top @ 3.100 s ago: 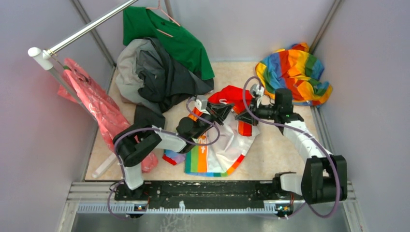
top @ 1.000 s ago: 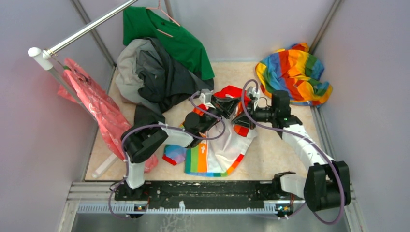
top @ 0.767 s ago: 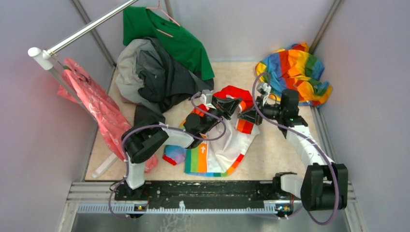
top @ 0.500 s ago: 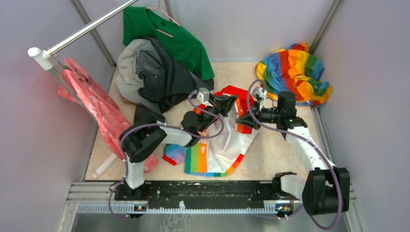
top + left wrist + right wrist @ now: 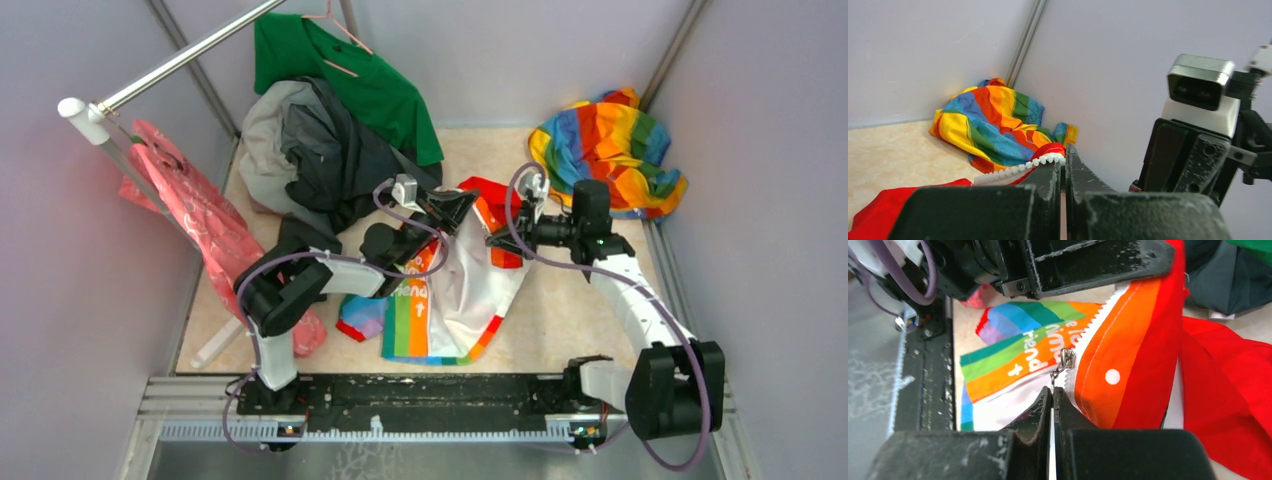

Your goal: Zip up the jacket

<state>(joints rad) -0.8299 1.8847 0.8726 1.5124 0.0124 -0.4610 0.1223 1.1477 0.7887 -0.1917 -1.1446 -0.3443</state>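
Note:
The jacket lies mid-table, white with rainbow panels and a red hood. My left gripper is shut on the upper end of its zipper edge; the left wrist view shows the white zipper teeth running into the closed left gripper. Just to the right, my right gripper is shut on the thin metal zipper pull, whose slider hangs right above the closed right gripper. The orange-red front strip rises taut to the left gripper's fingers.
A rainbow cloth is bunched in the back right corner. Dark grey garments and a green shirt pile up at the back left under a rail. A pink bag hangs left.
The left gripper has shifted slightly left, pulling the zipper edge with it, so the orange lettered panel now shows. The right gripper swung right, then returned left with the pull.

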